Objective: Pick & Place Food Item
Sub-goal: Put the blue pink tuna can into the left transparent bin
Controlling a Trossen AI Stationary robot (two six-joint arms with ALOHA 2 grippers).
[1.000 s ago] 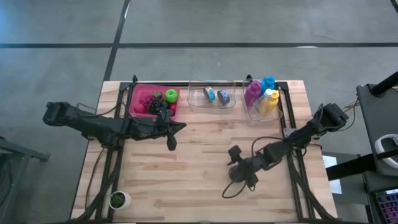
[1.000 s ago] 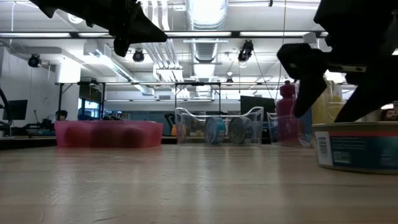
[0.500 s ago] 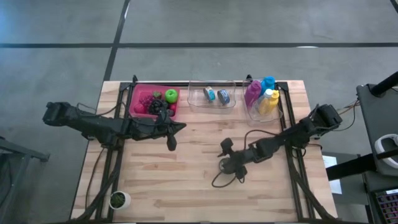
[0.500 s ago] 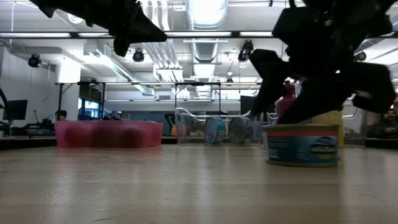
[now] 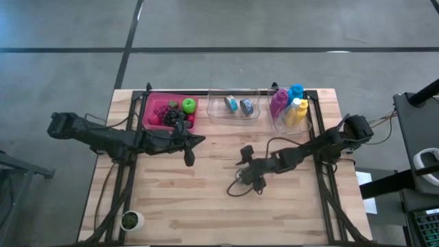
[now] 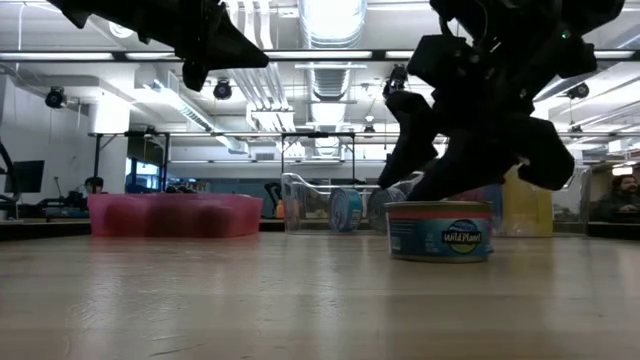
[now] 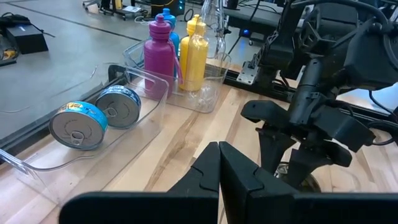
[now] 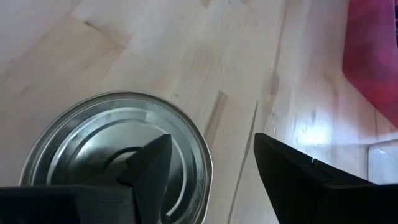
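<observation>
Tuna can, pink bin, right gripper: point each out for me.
tuna can (image 6: 440, 232), low view, on its printed side label.
pink bin (image 5: 151, 100), high view, on its rim.
right gripper (image 8: 211, 163), right wrist view, midway between its fingertips.

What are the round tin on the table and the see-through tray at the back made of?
The tin looks like metal: the right wrist view shows a shiny silver lid with pressed rings; a printed paper-like label wraps its side. The tray seems clear hard plastic: the cans inside it show through its glossy walls.
</observation>
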